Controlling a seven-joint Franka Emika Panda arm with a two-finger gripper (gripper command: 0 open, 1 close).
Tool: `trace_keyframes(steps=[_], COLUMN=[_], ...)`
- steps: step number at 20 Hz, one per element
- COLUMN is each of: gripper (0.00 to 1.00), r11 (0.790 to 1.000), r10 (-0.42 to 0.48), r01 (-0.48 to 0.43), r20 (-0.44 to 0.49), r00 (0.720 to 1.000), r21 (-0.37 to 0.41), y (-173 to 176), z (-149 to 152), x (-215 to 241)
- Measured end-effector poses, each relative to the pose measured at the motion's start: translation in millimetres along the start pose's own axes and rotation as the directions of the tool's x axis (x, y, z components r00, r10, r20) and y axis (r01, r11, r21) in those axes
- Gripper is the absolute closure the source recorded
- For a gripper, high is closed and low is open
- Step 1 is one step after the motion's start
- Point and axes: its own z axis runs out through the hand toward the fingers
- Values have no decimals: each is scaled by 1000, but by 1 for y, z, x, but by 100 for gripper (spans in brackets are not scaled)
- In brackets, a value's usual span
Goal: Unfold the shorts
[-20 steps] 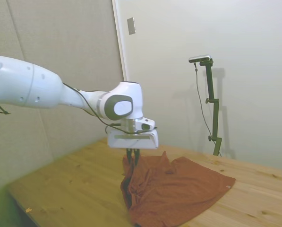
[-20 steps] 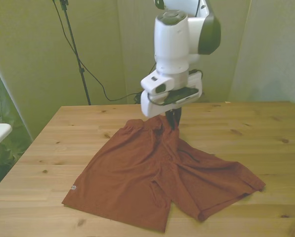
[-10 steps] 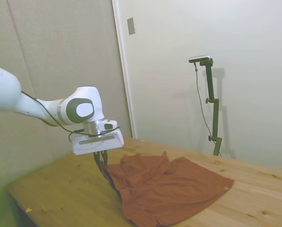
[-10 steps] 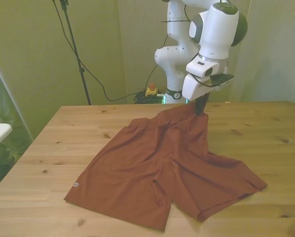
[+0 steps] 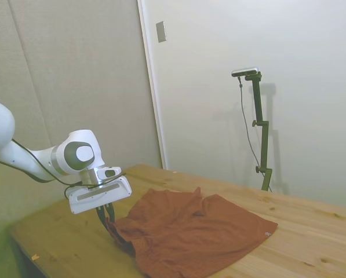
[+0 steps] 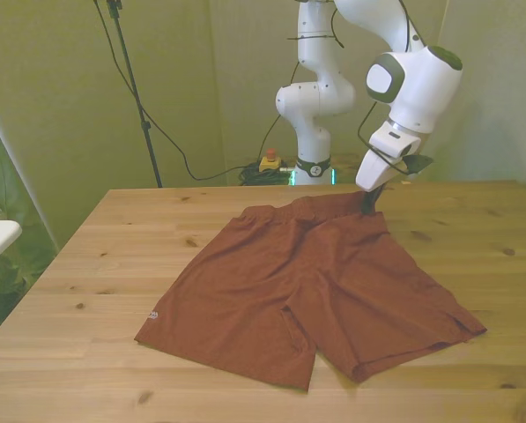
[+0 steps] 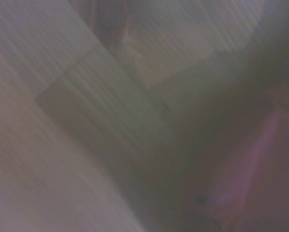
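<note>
gripper (image 6: 371, 196) is pinching the waistband corner of the shorts (image 6: 315, 286); shorts are lying flat on the table (image 6: 113, 256), waistband far, legs pointing near.

shorts (image 6: 315, 282) pulled out flatter, both legs spread, jaws moved toward the front view's right, lower

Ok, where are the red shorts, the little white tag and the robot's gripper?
shorts (image 6: 271, 282), front view, middle of the cloth.
white tag (image 6: 151, 315), front view, hem corner.
gripper (image 6: 371, 199), front view, fingertips at the waistband.
</note>
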Motion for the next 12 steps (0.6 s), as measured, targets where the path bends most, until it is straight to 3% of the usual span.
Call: trace_keyframes(steps=[1, 12], gripper=[0, 0], r11=[1000, 1000], r10=[8, 12], r01=[-8, -11], r20=[5, 13], r00=[1000, 1000], r21=[-8, -23], y=[-3, -15], z=[5, 13], x=[3, 8])
